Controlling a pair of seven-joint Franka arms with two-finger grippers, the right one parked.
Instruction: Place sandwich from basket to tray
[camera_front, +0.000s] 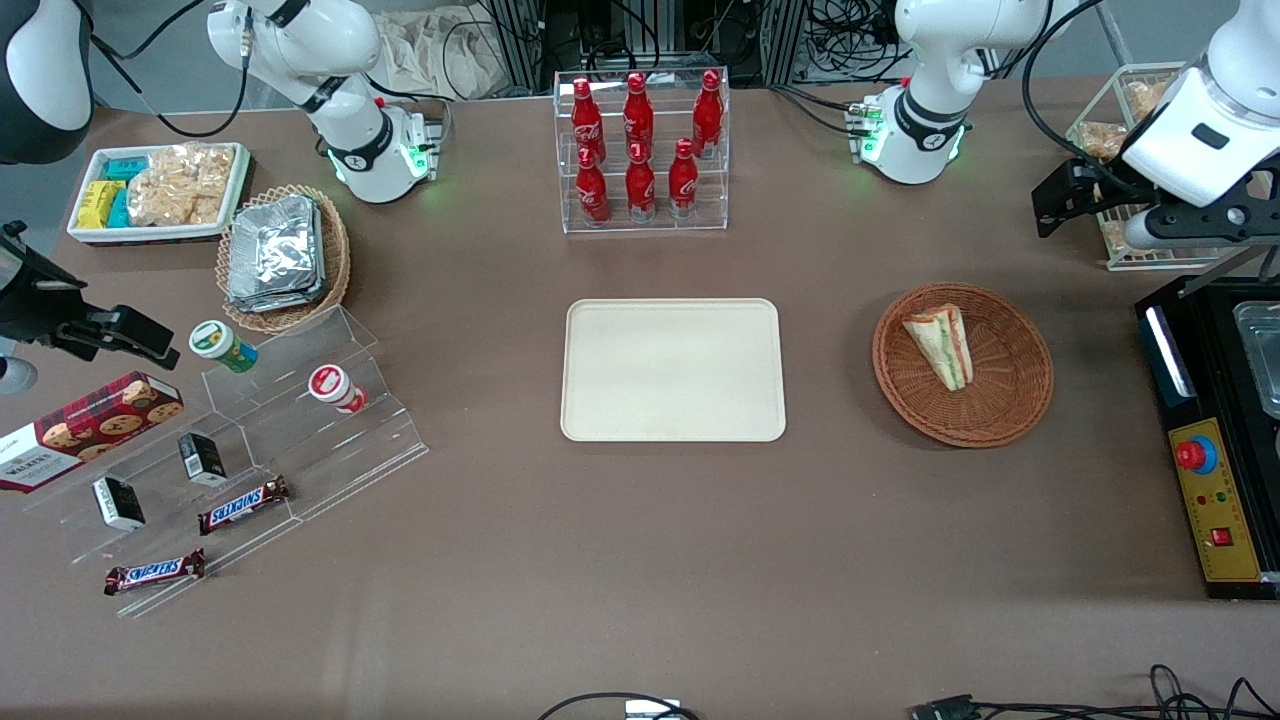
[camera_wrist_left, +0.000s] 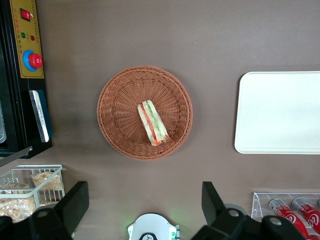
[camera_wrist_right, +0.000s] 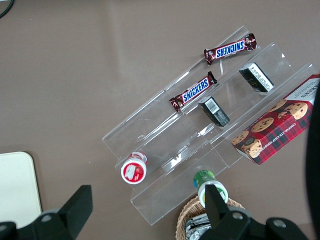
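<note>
The sandwich (camera_front: 942, 345) lies in the reddish-brown wicker basket (camera_front: 1000, 400), a white wedge with green and orange-pink layers. It also shows in the left wrist view (camera_wrist_left: 152, 122), inside the basket (camera_wrist_left: 117, 115). The cream tray (camera_front: 673, 370) sits bare at the table's middle, beside the basket, and its edge shows in the left wrist view (camera_wrist_left: 280, 112). My left gripper (camera_front: 1075, 200) hangs high above the table, farther from the front camera than the basket, toward the working arm's end. It is open and holds nothing (camera_wrist_left: 144, 200).
A clear rack of red bottles (camera_front: 640, 150) stands farther back than the tray. A white wire rack (camera_front: 1120, 130) and a black machine (camera_front: 1210, 440) stand at the working arm's end. A tan basket of foil packets (camera_front: 280, 255), a snack tray (camera_front: 160, 190) and acrylic steps (camera_front: 260, 440) lie toward the parked arm's end.
</note>
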